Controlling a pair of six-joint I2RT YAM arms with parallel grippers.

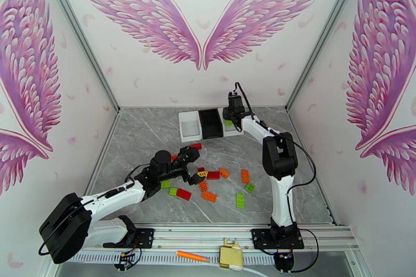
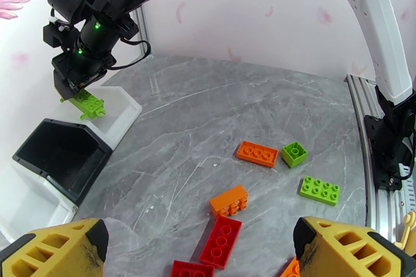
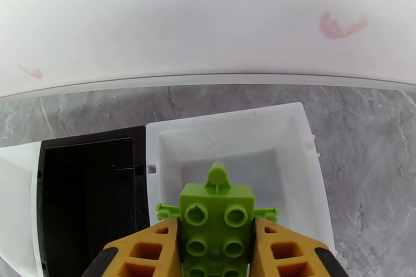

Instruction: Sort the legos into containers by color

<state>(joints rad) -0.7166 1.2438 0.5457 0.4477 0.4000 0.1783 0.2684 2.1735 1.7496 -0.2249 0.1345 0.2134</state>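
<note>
Green lego point(image 3: 216, 215), pinched by the right gripper point(image 3: 216, 244), hangs over the right-hand white bin point(image 3: 312, 169) at the table's point(image 1: 135, 137) far edge; dropped near the rim, it may bounce out. Left gripper point(image 2: 200, 234) gapes empty.

1. Three bins stand in a touching row at the far edge of the table point(image 1: 145, 137): left bin point(image 1: 190, 127), middle bin point(image 1: 210, 123), right bin point(image 3: 291, 132).
2. A brick point(image 3: 216, 221) sits pinched between the right fingers point(image 3: 151, 252), above the right bin.
3. Loose bricks point(image 1: 209, 196) lie scattered mid-table, before the bins.
4. A stray brick point(image 1: 196, 146) lies just before the left bin.
5. The left fingers point(image 2: 57, 249) are spread wide over the scatter's left part.
6. Right of them a brick pair point(image 1: 245, 175) lies side by side, and a lone brick point(image 1: 240, 200) is closer to the near edge.
7. A pen point(image 1: 192, 256) lies on the rail point(image 1: 208, 236) before the near edge, between the arm bases.
</note>
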